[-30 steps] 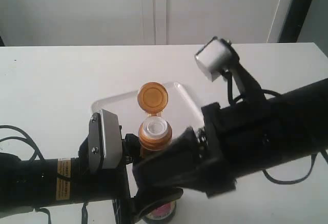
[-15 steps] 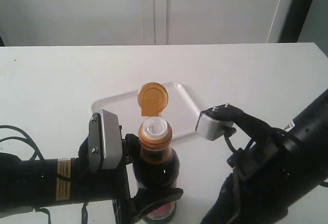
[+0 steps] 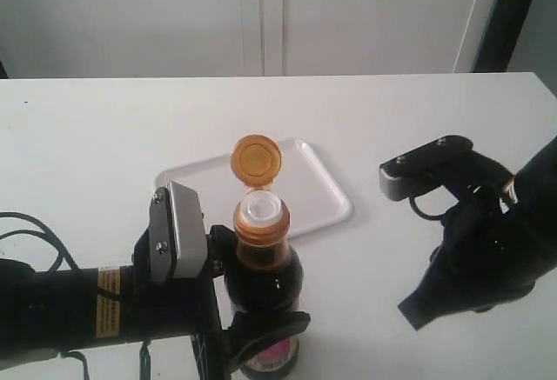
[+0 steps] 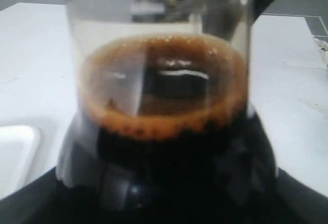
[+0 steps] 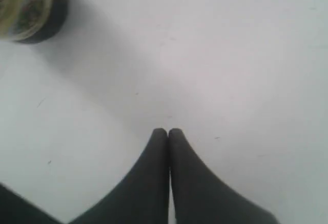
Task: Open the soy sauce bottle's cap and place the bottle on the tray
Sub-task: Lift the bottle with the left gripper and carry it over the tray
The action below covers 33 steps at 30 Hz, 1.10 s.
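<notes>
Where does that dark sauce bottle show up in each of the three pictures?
Exterior view: the soy sauce bottle stands low and centre, cap flipped open, held by the left gripper.
Left wrist view: the bottle fills the picture.
Right wrist view: only its labelled base, in a corner.
Shared landmark: the white table.

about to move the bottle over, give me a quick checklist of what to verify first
1. Cap flipped open, spout exposed: ok.
2. Left gripper shut on the bottle: ok, it clamps the lower body.
3. Bottle upright: ok.
4. Right gripper clear of the bottle: ok, shut, holding nothing, off to the side.
5. Tray free to take the bottle: ok on the part that shows; the cap hides some of it.
6. Bottle lifted off the table: cannot tell, its base is cut off.
</notes>
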Available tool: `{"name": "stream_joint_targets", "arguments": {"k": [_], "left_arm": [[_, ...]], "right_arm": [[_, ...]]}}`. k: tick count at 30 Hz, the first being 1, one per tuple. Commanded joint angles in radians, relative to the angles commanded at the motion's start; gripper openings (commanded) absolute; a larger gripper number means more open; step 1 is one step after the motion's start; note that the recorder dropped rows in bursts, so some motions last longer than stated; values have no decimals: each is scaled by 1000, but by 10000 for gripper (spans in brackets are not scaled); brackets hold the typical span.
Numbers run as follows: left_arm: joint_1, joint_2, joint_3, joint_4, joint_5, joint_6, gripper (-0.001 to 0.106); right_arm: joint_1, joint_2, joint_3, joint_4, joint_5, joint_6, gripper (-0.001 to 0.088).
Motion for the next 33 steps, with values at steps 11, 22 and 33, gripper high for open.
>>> {"name": "stream_joint_targets", "arguments": {"k": [11,22,33], "left_arm": [[0,-4,-25,-43,0,-13,0],[0,-172,-73,-81,0,-10,0],[2,-192,-206,-377,115,233,0]], "right_arm": [[-240,0,11,-6,-65,-11,0],[-245,0,65,-12,-219,-9,0],[-245,0,65,38,-259,-5,0]]}}
